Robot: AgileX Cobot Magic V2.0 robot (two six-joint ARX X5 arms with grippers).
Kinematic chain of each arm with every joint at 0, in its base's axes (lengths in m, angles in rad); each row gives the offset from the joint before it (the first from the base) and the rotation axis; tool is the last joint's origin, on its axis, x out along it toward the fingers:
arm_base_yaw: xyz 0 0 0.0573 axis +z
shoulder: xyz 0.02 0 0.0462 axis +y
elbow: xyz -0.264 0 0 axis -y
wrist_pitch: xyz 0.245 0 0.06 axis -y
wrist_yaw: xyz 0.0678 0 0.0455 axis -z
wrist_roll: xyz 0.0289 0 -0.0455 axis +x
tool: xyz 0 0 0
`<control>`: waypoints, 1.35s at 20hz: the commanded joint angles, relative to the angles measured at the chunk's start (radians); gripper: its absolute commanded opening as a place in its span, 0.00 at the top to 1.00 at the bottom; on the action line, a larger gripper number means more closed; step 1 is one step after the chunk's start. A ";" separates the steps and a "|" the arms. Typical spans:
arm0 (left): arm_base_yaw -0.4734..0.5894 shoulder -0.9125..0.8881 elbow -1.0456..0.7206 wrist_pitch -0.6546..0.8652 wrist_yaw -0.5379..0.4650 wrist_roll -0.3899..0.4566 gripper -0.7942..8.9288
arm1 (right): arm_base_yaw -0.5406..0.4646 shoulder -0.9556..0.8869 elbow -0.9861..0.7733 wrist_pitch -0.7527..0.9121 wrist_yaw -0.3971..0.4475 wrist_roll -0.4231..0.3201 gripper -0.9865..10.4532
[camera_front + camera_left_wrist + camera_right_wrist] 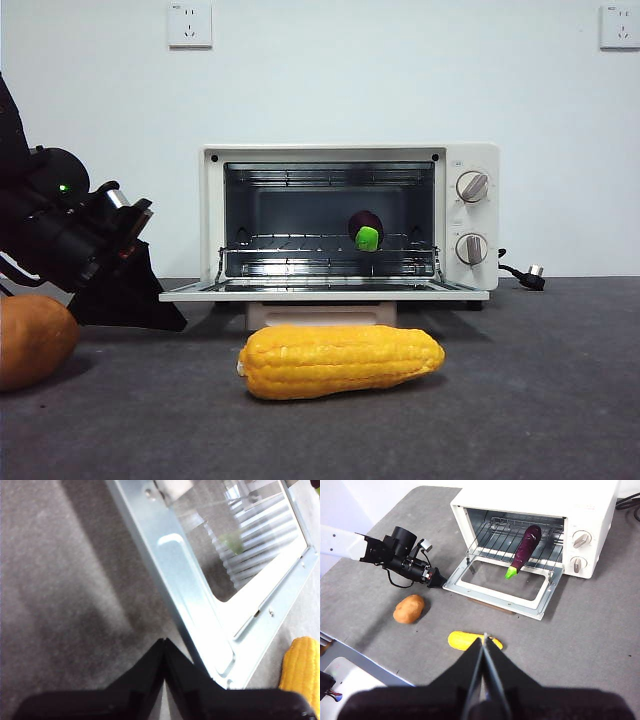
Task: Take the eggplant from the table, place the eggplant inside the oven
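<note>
The dark purple eggplant (526,547) lies on the wire rack inside the open oven (590,505), its green cap (368,238) pointing out toward the lowered door (320,291). No gripper touches it. My left gripper (175,322) is shut and empty, low over the table (540,400), its tip right at the door's left corner (220,665). In the left wrist view the shut left gripper (164,641) sits beside the door's metal frame. My right gripper (484,637) is shut and empty, high above the table in front of the oven.
A yellow corn cob (340,361) lies in front of the oven door. An orange-brown potato (30,340) rests at the left, near the left arm (395,555). The oven's plug (528,275) lies at its right side.
</note>
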 commanded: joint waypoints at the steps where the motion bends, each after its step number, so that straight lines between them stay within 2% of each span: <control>1: -0.006 0.025 -0.008 0.019 0.047 -0.012 0.93 | 0.001 -0.003 0.001 -0.021 0.003 0.010 0.92; 5: -0.005 0.025 -0.008 0.088 0.163 -0.088 0.93 | 0.001 -0.003 0.001 -0.021 0.015 0.011 0.92; 16: 0.026 0.005 0.023 0.143 0.276 -0.157 0.92 | 0.001 -0.003 0.001 -0.021 0.018 0.011 0.92; 24: 0.035 -0.065 0.122 0.154 0.254 -0.187 0.92 | 0.001 -0.003 0.001 -0.021 0.018 0.010 0.92; 27: 0.025 -0.065 0.128 0.162 0.209 -0.185 0.92 | 0.001 -0.003 0.001 -0.021 0.017 0.010 0.92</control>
